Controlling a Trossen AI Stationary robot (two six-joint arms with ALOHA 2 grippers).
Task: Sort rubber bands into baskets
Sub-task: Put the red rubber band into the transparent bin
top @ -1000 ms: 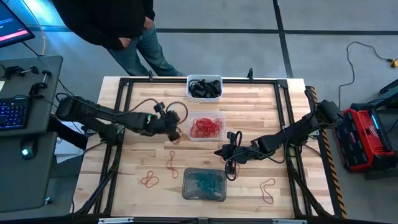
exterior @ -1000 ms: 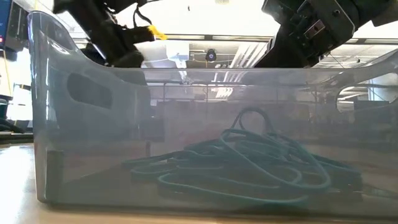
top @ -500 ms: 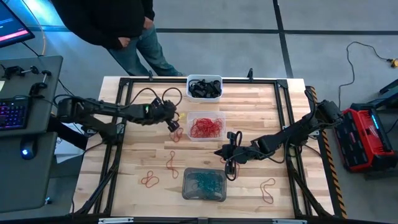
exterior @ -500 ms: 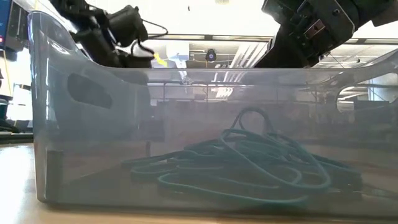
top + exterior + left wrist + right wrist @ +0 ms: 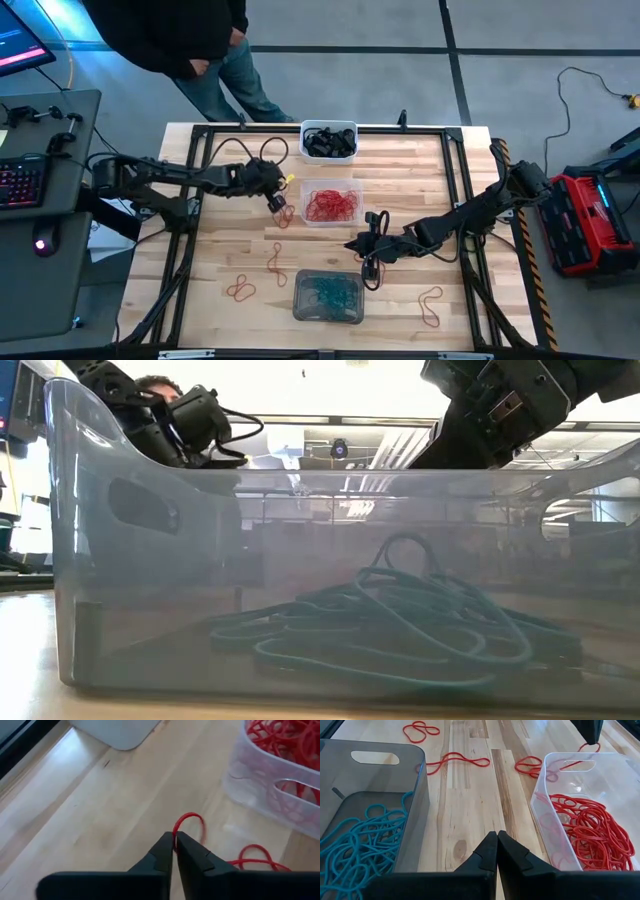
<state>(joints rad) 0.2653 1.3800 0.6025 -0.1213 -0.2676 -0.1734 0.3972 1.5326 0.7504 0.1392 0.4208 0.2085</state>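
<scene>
Left gripper (image 5: 174,851) swung nearer clear basket (image 5: 280,780) — red band (image 5: 189,822) pinched at fingertips.

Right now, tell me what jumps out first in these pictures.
The clear basket heaped with red rubber bands at mid-table stands out. Just beside it, the left tool pinches one red band above the wood. Nearer the front edge sits the grey basket of teal bands.
</scene>
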